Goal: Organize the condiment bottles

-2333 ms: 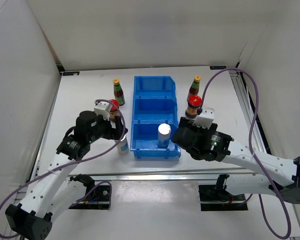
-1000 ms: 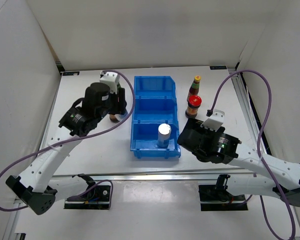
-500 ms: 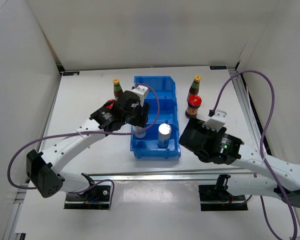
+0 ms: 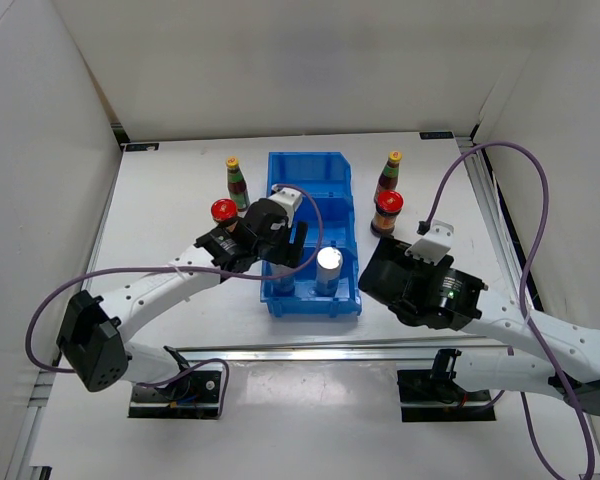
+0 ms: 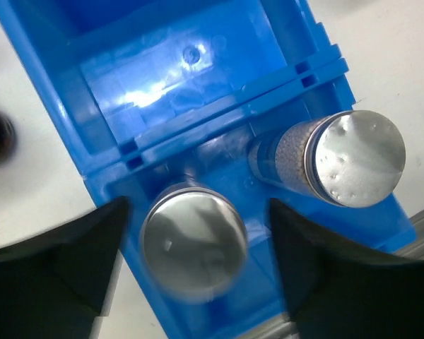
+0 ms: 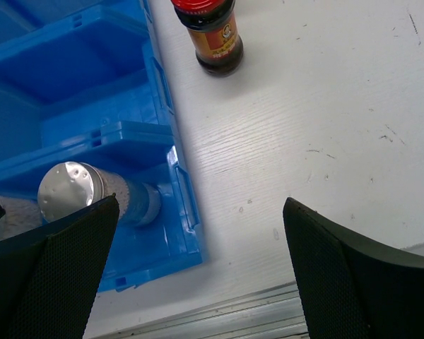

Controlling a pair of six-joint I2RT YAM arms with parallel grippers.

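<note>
My left gripper (image 4: 280, 258) (image 5: 198, 212) hangs over the near compartment of the blue bin (image 4: 310, 165). It is open, with a white silver-capped bottle (image 5: 193, 240) standing loose between its fingers, a gap on each side. A second white silver-capped bottle (image 4: 328, 263) (image 5: 339, 159) (image 6: 92, 194) stands beside it in the same compartment. A red-lidded jar (image 4: 223, 210) and a yellow-capped bottle (image 4: 236, 180) stand left of the bin. Another jar (image 4: 386, 213) (image 6: 208, 35) and another yellow-capped bottle (image 4: 388, 175) stand right of it. My right gripper (image 4: 377, 272) (image 6: 200, 205) is open and empty over the table by the bin's near right corner.
The bin's middle and far compartments (image 6: 71, 78) hold nothing. A metal rail (image 4: 380, 352) runs along the table's near edge. White walls close in the left, back and right sides. Cables loop over both arms.
My left arm carried the white bottle from the table left of the bin into the near compartment and opened around it. My right arm drew back slightly.
</note>
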